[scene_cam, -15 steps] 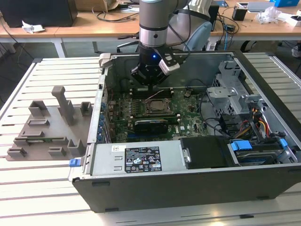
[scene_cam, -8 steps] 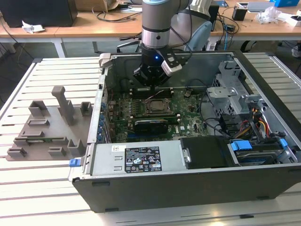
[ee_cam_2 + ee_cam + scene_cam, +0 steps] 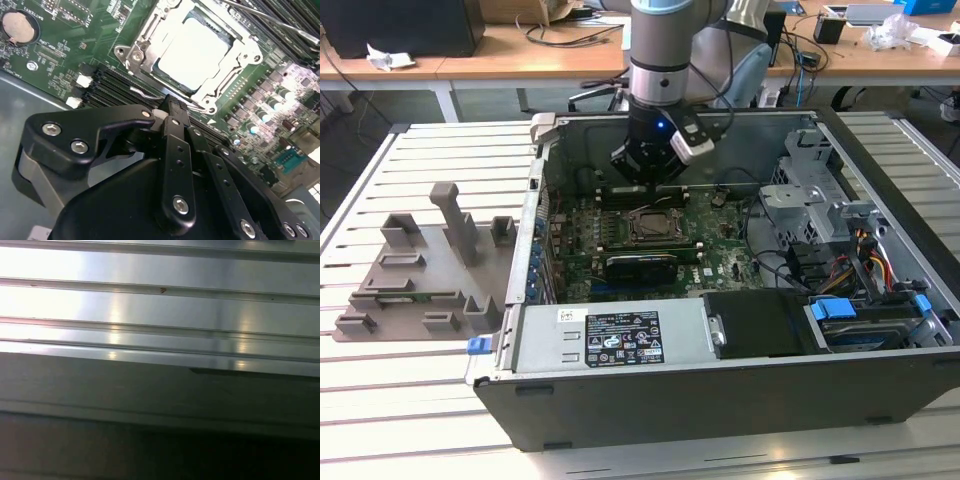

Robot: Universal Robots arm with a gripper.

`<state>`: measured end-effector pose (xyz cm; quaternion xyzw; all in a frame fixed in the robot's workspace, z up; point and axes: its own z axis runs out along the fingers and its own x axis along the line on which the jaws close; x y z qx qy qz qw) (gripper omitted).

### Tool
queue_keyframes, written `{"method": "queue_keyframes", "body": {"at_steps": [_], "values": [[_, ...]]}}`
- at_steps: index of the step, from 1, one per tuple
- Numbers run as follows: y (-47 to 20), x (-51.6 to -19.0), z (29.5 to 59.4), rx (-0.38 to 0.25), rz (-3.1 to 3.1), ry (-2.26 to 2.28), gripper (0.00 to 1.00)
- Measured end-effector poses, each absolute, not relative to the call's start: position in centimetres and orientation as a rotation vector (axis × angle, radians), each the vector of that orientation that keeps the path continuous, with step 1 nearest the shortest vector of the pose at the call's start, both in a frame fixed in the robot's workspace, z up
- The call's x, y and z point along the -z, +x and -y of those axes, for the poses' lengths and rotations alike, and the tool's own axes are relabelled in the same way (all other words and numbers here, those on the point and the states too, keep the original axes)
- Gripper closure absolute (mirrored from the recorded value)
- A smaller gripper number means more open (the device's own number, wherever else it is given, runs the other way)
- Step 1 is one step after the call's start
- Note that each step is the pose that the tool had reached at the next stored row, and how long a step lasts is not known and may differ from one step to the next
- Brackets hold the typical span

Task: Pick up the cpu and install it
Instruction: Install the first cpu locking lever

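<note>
The cpu (image 3: 197, 50) is shiny silver-white, sitting in a silver metal frame (image 3: 150, 37). The board (image 3: 715, 262) around it is green with tiny pale dots. The gripper (image 3: 172, 112) is black with silver screws. At the exterior view's left, the tray (image 3: 420, 270) is plain grey. The table (image 3: 410, 410) has pale grey stripes.

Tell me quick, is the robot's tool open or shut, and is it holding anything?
Tool: shut, fingers pressed together with nothing seen between them. It hangs over the green motherboard, beside the small flat silvery-grey square cpu lying in its socket frame.
</note>
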<state>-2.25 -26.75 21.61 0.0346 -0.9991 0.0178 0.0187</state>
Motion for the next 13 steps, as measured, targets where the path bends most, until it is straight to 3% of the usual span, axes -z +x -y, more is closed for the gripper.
{"method": "queue_keyframes", "body": {"at_steps": [13], "values": [[-0.6, -20.8, 26.8, -0.055, 3.101, 0.108, 0.89]]}}
